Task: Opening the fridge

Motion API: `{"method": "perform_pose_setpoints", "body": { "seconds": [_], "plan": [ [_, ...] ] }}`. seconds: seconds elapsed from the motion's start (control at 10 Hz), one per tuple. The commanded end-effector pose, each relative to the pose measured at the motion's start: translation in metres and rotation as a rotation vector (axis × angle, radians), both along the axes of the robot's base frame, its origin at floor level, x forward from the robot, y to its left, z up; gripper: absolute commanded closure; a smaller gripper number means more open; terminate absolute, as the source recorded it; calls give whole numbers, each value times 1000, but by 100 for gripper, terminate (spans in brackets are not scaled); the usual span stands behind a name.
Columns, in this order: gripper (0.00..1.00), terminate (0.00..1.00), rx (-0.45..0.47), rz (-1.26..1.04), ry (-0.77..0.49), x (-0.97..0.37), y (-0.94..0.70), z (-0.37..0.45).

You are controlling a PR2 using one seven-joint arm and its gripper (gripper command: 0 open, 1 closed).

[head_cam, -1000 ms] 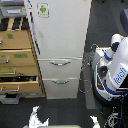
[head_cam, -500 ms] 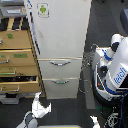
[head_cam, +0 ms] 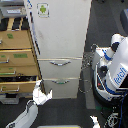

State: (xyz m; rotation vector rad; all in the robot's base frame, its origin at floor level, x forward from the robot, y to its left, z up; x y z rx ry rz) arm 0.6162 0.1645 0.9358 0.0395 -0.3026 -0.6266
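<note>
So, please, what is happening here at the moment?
A robot arm reaches up from the bottom of the exterior view, and its gripper is at the lower left corner of the white fridge, next to the bottom drawer. The gripper is open. The fridge door and both drawers look closed. A wooden cabinet stands to the exterior view's left, a white robot to its right.

dark floor (head_cam: 75, 107) carries fridge (head_cam: 60, 45), wooden cabinet (head_cam: 17, 57), white robot (head_cam: 115, 72).

One fridge (head_cam: 60, 45), two fridge drawers (head_cam: 60, 68)
</note>
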Motion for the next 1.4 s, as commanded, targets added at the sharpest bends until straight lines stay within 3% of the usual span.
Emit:
{"method": "perform_pose_setpoints", "body": {
  "seconds": [0.1,0.4,0.7,1.0,1.4],
  "plan": [
    [0,0,-14,261,51,133,14,59],
    [0,0,6,369,65,185,16,65],
    [0,0,-33,448,102,214,22,72],
    [0,0,50,455,78,230,24,82],
    [0,0,82,473,69,243,68,104]
  ]
}}
